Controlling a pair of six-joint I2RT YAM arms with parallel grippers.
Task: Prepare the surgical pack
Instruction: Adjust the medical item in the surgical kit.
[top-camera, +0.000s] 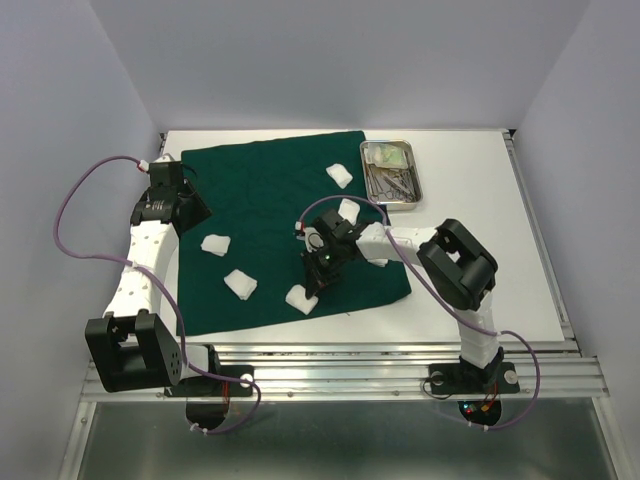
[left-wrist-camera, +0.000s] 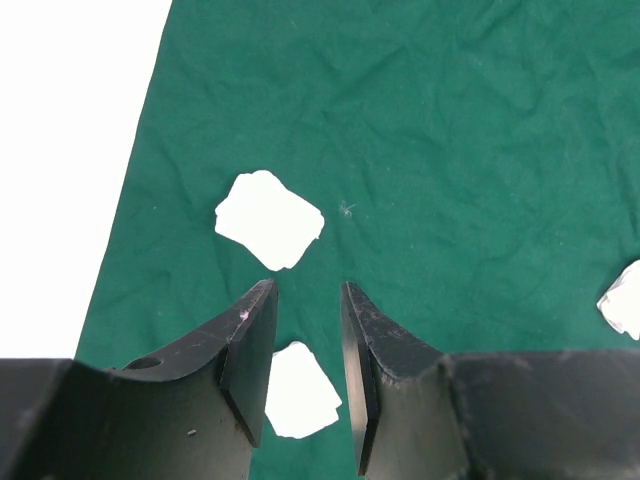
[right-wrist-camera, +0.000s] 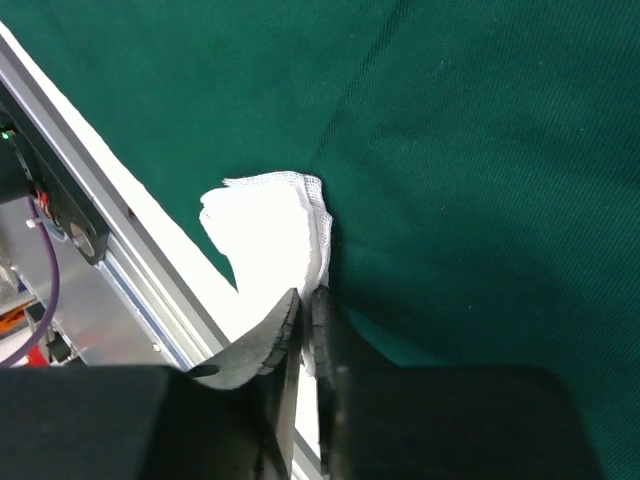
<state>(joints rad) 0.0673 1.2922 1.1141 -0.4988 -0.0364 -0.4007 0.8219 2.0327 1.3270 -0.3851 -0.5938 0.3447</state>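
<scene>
The right gripper (right-wrist-camera: 305, 296) was pinched shut on a gauze pad (right-wrist-camera: 268, 228) at the near edge of the green cloth (top-camera: 270, 190). The left gripper (left-wrist-camera: 308, 292) hung part-open and empty above the cloth's left side. The steel tray (top-camera: 392, 172) lay by its far right corner.

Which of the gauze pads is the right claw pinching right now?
The gauze pad at the near edge of the drape; the right claw is shut on its corner. The others lie free.
</scene>
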